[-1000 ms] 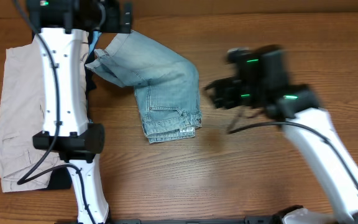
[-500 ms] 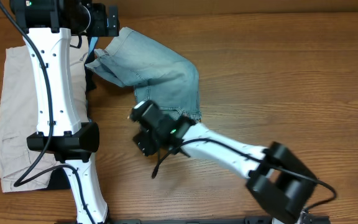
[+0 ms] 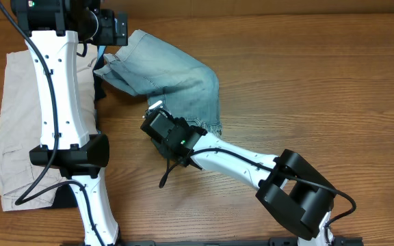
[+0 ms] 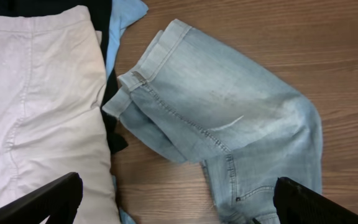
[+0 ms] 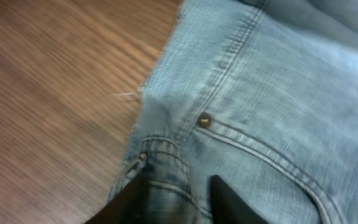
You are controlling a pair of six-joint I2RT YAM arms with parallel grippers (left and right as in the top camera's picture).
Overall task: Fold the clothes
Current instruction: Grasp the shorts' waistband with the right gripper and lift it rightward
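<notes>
Denim shorts point(image 3: 183, 78) on wood table point(image 3: 320, 82); right gripper point(image 5: 179, 202) astride hem corner, clamp unclear; left gripper point(image 4: 176, 186) wide open.

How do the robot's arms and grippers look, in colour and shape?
Both the left arm and the right arm have white rounded links joined by bulky black joint housings. A thin black cable runs loosely along each. A small green light glows near the right wrist. The fingers are black.

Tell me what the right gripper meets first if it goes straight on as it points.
Probably the denim shorts, near the rivet: cloth lies just ahead of the right gripper, though depth is unclear.
</notes>
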